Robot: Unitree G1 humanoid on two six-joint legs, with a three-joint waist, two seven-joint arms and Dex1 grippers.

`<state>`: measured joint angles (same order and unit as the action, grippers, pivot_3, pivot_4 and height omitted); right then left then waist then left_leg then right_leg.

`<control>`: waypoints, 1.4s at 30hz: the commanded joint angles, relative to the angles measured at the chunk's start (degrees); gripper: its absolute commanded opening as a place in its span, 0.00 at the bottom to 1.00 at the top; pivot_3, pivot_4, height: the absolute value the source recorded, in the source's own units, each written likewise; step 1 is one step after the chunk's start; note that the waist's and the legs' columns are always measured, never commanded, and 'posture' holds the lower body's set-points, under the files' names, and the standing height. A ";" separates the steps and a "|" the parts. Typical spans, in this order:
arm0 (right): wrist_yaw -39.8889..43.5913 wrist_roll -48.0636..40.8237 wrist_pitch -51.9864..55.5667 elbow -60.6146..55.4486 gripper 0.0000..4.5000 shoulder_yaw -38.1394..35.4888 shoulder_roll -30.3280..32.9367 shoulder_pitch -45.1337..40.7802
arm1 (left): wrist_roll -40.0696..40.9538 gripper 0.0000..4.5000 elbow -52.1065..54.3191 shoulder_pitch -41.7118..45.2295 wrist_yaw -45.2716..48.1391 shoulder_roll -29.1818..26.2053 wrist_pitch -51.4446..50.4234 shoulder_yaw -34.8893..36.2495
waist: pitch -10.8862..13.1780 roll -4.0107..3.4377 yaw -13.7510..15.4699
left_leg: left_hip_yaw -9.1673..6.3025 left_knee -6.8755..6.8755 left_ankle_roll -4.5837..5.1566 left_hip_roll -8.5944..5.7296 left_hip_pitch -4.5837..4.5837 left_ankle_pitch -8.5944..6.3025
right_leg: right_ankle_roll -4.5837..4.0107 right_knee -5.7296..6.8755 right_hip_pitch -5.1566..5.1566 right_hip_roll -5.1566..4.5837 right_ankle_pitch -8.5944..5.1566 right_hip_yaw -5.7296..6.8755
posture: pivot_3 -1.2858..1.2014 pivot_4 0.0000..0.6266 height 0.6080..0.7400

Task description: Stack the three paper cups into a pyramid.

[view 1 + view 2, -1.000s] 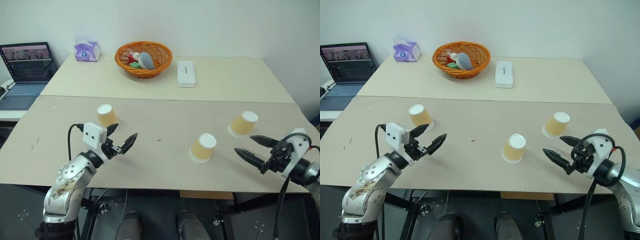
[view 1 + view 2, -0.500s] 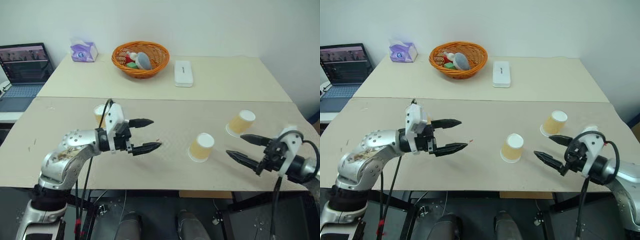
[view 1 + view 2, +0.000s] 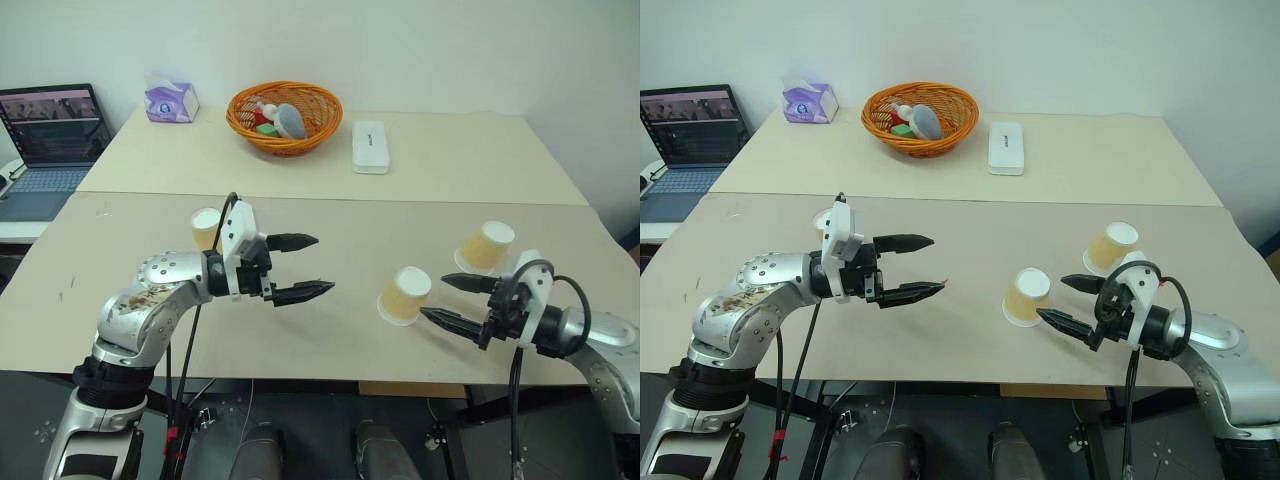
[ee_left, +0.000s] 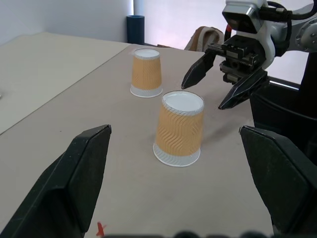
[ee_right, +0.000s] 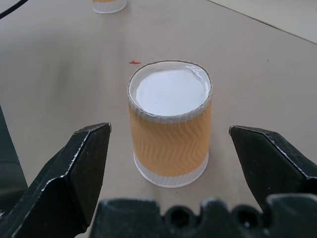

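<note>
We see a wide beige counter [image 3: 330,190] made of two joined tops, and on its near half stand the three paper cups, all upside down and apart, with no pyramid built. To the far left sits an open laptop [image 3: 45,140]. At the back of the counter rests an orange wicker basket [image 3: 285,115] holding a few small items, with a white rectangular box [image 3: 371,147] just beside it and a purple tissue pack [image 3: 171,100] near the far left corner. Our left gripper [image 3: 302,267] hangs above the counter with its arm reaching in from the left, its two black fingers spread wide and holding nothing; the left cup [image 3: 205,228] stands just behind its wrist. Our right gripper [image 3: 443,301] points at the middle cup [image 3: 404,296], its fingers likewise spread wide and empty, the tips close to that cup but apart from it. In the right wrist view the middle cup sits between the open fingers without contact. The right cup [image 3: 486,247] stands near the counter's right edge, just beyond the right gripper. A small red mark [image 5: 134,62] shows on the counter near the middle cup.
</note>
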<state>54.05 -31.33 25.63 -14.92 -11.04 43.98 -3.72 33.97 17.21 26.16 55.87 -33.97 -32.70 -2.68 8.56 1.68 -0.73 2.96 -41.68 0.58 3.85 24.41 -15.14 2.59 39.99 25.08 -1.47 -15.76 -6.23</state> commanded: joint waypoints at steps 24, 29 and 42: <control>2.05 3.58 -4.64 7.23 1.00 4.27 -5.44 -8.67 | 2.38 0.98 1.78 -3.76 -1.62 -2.84 -1.73 3.96 | 0.00 0.00 0.00 | 0.00 0.00 0.00 0.01 0.00 0.00 | 0.00 0.01 0.01 0.00 0.00 0.02 | 0.52 0.24 0.50; 1.99 3.76 -5.57 9.33 0.88 4.35 -6.21 -10.04 | 1.20 1.00 1.91 -6.07 -0.77 -4.14 -1.51 3.41 | 0.00 0.00 -0.01 | 0.00 0.00 0.00 0.02 0.00 0.00 | 0.00 0.02 0.02 0.00 0.00 0.02 | 0.52 0.24 0.50; 1.77 6.21 -7.26 12.86 0.58 5.80 -7.96 -14.78 | 0.59 1.00 0.02 -15.15 5.20 -13.05 -2.31 5.83 | 0.02 -0.03 -0.01 | 0.02 0.01 0.00 0.04 0.02 0.00 | -0.04 0.06 0.08 0.00 -0.02 0.03 | 0.52 0.24 0.50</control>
<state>55.73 -25.02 20.23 -1.52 -4.85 36.25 -16.57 33.90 16.33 10.96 60.43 -46.29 -35.21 1.32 8.58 1.65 -0.74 2.98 -41.68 0.58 3.89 24.43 -15.14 2.55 40.05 25.16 -1.48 -15.78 -6.20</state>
